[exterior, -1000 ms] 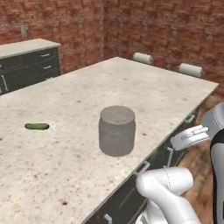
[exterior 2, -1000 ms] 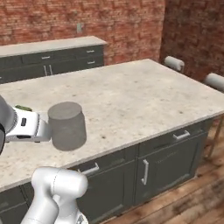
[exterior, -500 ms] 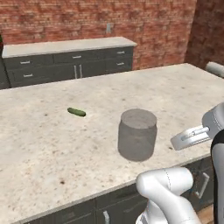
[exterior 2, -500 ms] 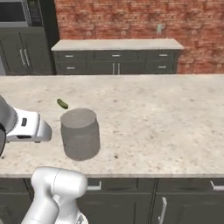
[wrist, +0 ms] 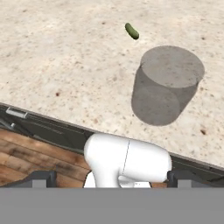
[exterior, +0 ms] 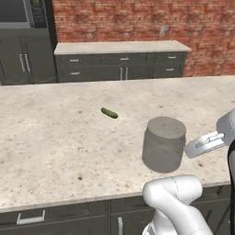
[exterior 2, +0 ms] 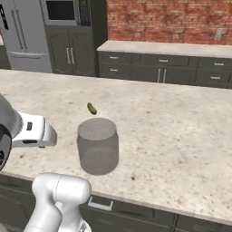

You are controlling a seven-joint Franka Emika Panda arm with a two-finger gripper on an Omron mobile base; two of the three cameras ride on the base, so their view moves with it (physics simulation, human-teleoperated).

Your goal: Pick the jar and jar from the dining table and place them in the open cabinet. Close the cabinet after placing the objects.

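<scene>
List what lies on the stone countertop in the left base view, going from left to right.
Small green pickle → grey frosted jar, both on the dining table.

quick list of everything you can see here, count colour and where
grey jar: 1, frosted grey, upright on the dining table near its front edge
pickle: 1, green, lying on the table beyond the jar, apart from it
dining table: 1, beige speckled top, dark grey fronts below
back counter: 1, pale top over dark grey drawers, against the brick wall
brick wall: red-brown, behind the back counter
microwave: 1, dark, set in the tall dark unit
fridge: 1, silver, far left in the right base view
wood floor: brown, below the table front
gripper: 1, dark tips, open, holding nothing, back from the jar
arm: 1, white, in front of the table
</scene>
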